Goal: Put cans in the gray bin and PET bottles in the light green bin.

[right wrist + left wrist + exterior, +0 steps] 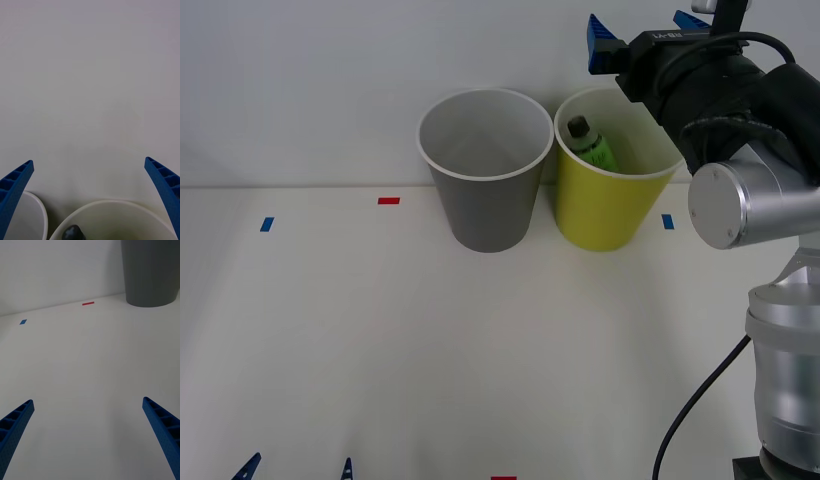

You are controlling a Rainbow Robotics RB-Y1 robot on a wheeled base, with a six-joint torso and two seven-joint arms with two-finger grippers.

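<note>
One bottle lies tilted inside the green bin, gray bin beside it apparently empty, no cans that we see; right gripper above the green bin with jaws apart and empty, left gripper likewise spread low over the table; bin floors hidden.

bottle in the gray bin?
No, the bottle leans inside the green bin; the gray bin beside it holds nothing visible.

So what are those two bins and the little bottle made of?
Gray bin and light green bin: probably matte plastic, smooth thin walls, white rims; could be coated paper. Bottle inside the green one: likely plastic, glossy green label, black cap.
</note>
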